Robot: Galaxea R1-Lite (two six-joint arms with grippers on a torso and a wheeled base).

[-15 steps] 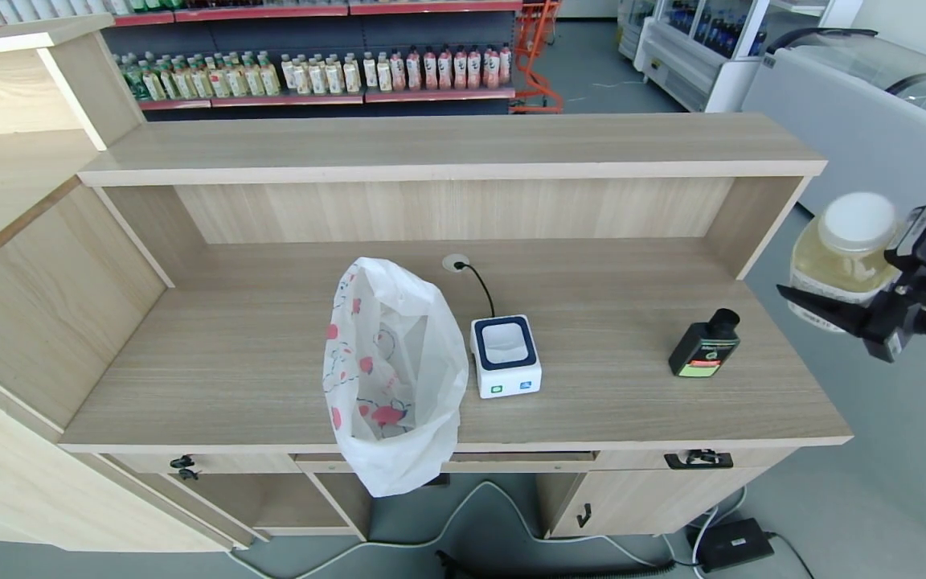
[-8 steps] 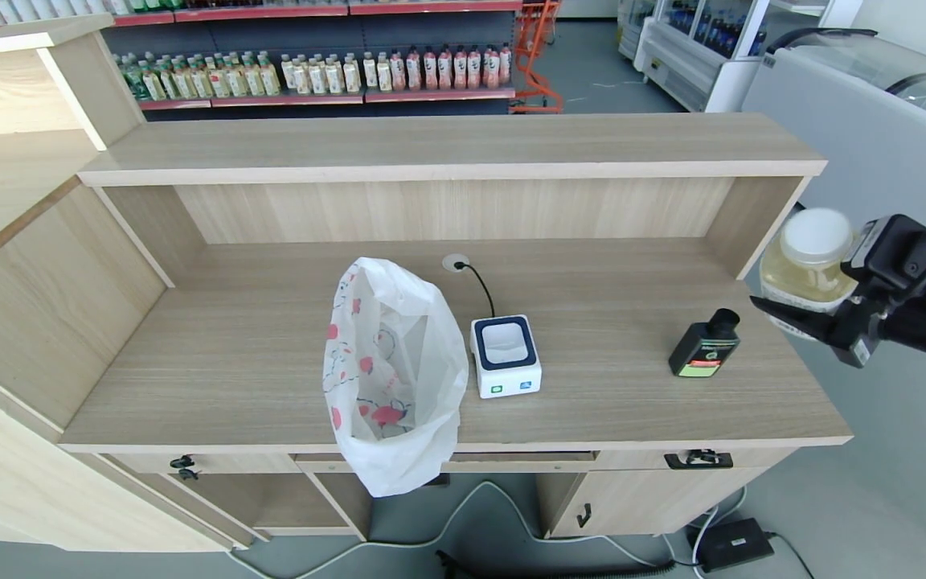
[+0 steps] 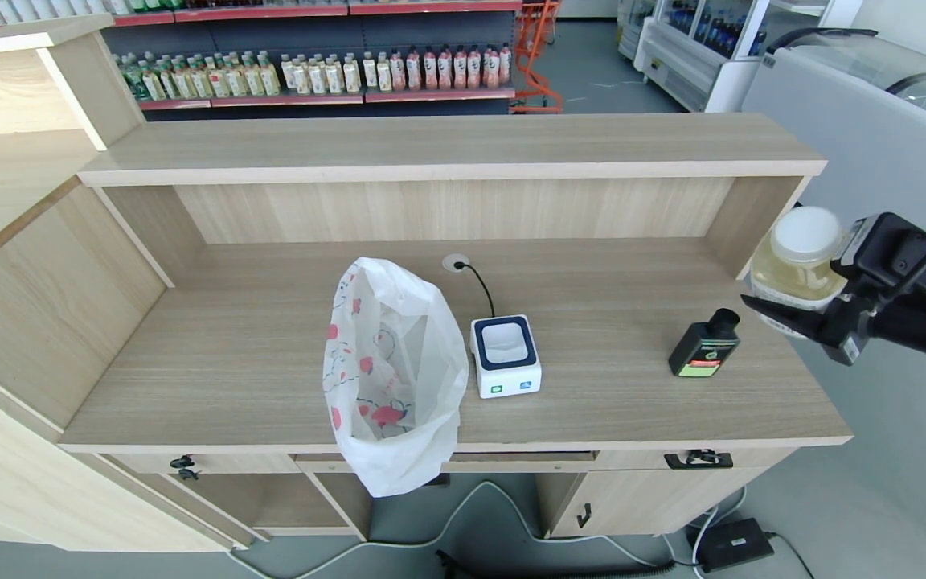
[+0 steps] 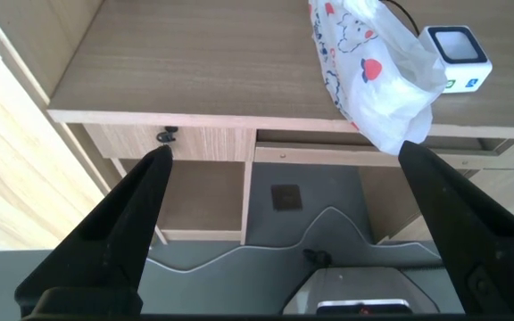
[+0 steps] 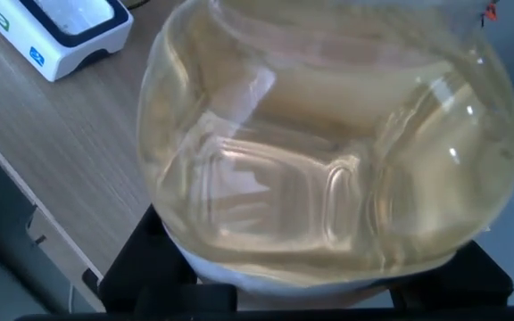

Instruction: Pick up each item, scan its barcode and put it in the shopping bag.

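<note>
My right gripper [image 3: 792, 305] is shut on a clear jar of pale yellow liquid [image 3: 796, 269] with a white lid, held in the air just past the counter's right end. The jar [image 5: 328, 152] is seen close up in the right wrist view. A small dark bottle [image 3: 704, 346] with a green and red label stands on the counter to the jar's left. The white barcode scanner [image 3: 505, 355] sits mid-counter, and the white shopping bag [image 3: 391, 370] with red prints stands open to its left. My left gripper [image 4: 284, 223] is open below the counter's front edge, off the bag [image 4: 373, 71].
The wooden counter [image 3: 270, 354] has a raised back shelf and side walls. A black cable [image 3: 479, 285] runs from the scanner to a hole at the back. Drawers and cupboards sit under the front edge. A chest freezer [image 3: 873, 104] stands at the right.
My right gripper has carried the jar leftward and slightly down, from beyond the counter's right end toward the counter edge near the dark bottle.
</note>
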